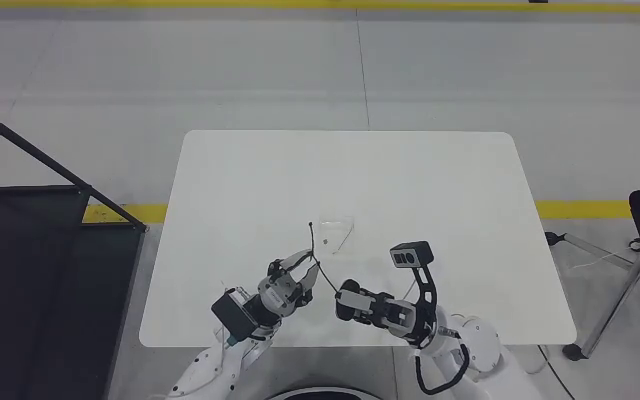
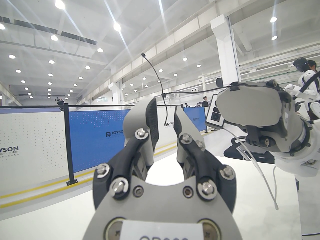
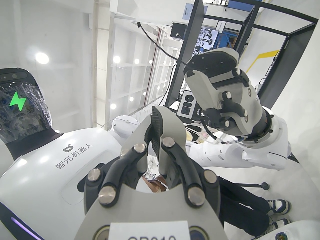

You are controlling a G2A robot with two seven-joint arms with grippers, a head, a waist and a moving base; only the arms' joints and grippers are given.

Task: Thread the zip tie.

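The black zip tie [image 1: 314,245] is held up above the white table [image 1: 450,200] near its front edge. In the left wrist view the zip tie [image 2: 153,68] curves upward to a small block end. One strand hangs down between the fingers of my left gripper [image 2: 165,106], which stands open around it. Another strand runs sideways to my right gripper [image 2: 233,87], which is shut on it. In the top view my left gripper [image 1: 303,270] and right gripper [image 1: 338,298] sit close together. In the right wrist view the zip tie [image 3: 155,43] reaches my left gripper [image 3: 190,68]; my right gripper [image 3: 155,116] has its fingers pressed together.
A small clear plastic piece [image 1: 335,232] lies on the table just beyond the grippers. The table stretches bare to the far edge and both sides. A black frame [image 1: 40,250] stands off the table's left side.
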